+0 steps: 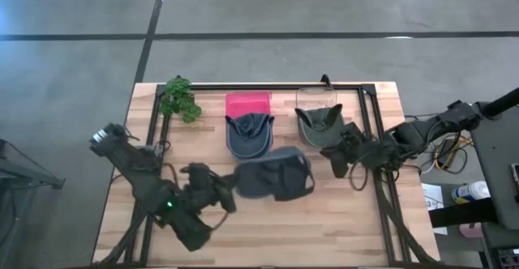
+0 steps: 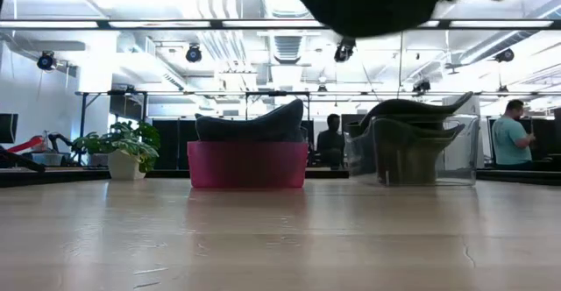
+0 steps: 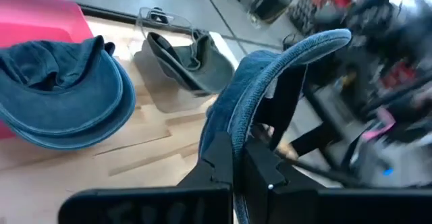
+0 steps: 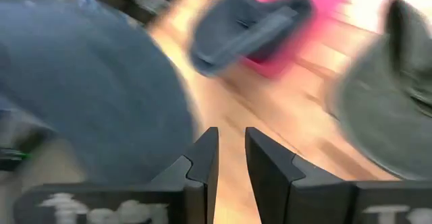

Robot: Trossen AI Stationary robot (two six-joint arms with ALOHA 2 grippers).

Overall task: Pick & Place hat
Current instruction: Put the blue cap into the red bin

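A slate-blue cap [image 1: 274,176] hangs in the air over the table's middle; in the low view the cap [image 2: 368,2] is high above the wood. My left gripper [image 1: 225,190] is shut on it from the cap's left side. My right gripper [image 1: 339,162] hovers just right of the cap with a narrow gap between its fingers [image 4: 229,158] and nothing in it. Blue caps [image 1: 249,133] lie stacked in and over a pink bin [image 1: 247,102]. Olive caps [image 1: 319,123] sit in a clear bin [image 1: 315,99]. My left gripper pinches the cap's brim [image 3: 237,126] between its two fingers [image 3: 219,158]. They come roughly level from the table's left side and lie across the brim's edge. The brim stands on edge and curves away beyond the fingers [image 3: 324,40]. The cap is lifted clear of the table.
A potted plant [image 1: 180,99] stands at the far left corner. A black frame rail [image 1: 369,115] runs along the far and right sides of the table. Bare wood [image 1: 308,228] lies along the near edge. People stand in the room beyond the table [image 2: 510,142].
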